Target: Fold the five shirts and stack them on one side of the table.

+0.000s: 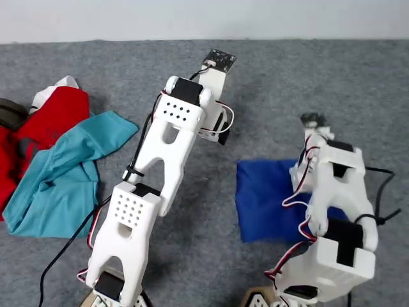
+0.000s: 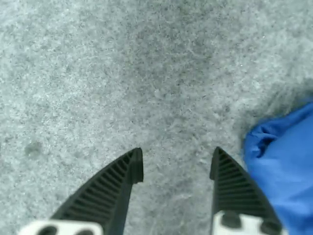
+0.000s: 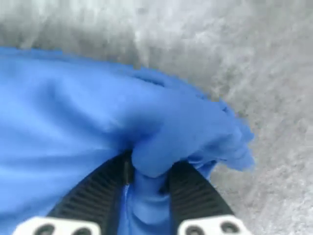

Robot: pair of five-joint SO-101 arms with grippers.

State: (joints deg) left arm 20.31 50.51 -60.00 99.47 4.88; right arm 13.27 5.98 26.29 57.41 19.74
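A blue shirt [image 1: 265, 198] lies folded on the grey table at the right, partly under my right arm [image 1: 329, 185]. My right gripper [image 3: 149, 176] is shut on a bunched fold of the blue shirt [image 3: 73, 117] near its edge. My left arm [image 1: 172, 141] stretches to the middle of the table. Its gripper [image 2: 176, 166] hangs open over bare grey felt, with a corner of the blue shirt [image 2: 283, 166] just beside one finger. At the far left, a teal shirt [image 1: 57, 173] lies crumpled over a red shirt [image 1: 54, 115].
A bit of white cloth [image 1: 48, 93] and a dark garment [image 1: 7, 112] peek out behind the red shirt at the left edge. Grey felt [image 1: 319, 77] covers the whole table up to a pale wall at the back.
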